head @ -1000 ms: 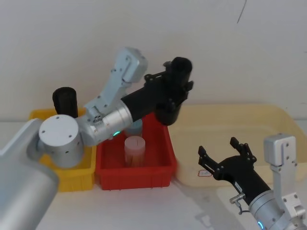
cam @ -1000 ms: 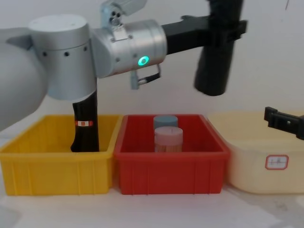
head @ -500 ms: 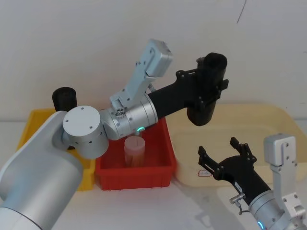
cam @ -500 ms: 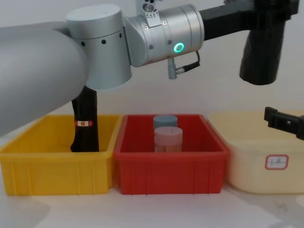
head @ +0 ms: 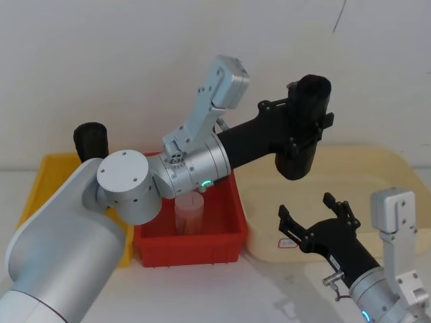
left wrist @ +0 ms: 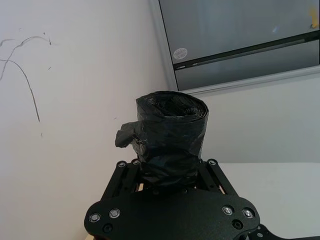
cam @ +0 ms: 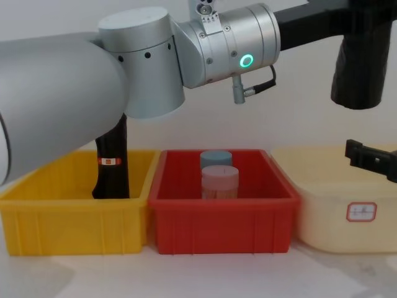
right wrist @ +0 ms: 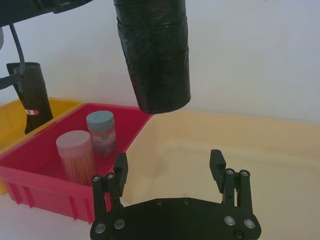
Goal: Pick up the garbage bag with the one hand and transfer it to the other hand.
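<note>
The left gripper (head: 304, 132) is clamped round the middle of the bag (head: 313, 92), holding it upright in the air above the near-left part of the beige bin (head: 377, 168). Below it and nearer the robot hangs the right gripper (right wrist: 168, 161) — fingers spread wide, apart from the bag. Two jars (cam: 217, 174) stand in the red bin (cam: 223, 223).

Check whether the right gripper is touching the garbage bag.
Apart. The right wrist view shows the garbage bag hanging clear above the open right gripper, with the cream bin visible between them.
</note>
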